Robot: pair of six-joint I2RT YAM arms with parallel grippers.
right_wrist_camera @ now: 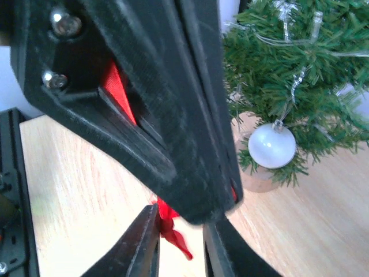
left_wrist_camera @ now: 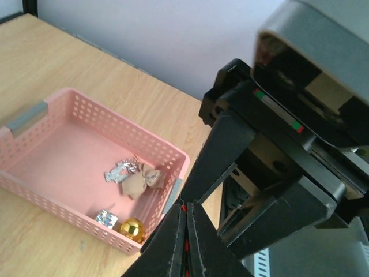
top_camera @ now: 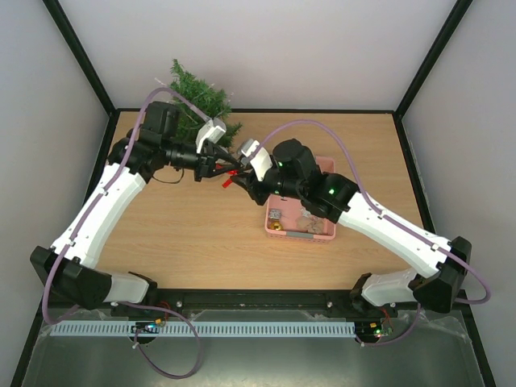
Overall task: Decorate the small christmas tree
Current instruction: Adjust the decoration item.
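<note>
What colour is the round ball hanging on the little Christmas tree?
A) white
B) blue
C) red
A: the right wrist view shows a white ball hanging from a lower branch of the small christmas tree.
</note>
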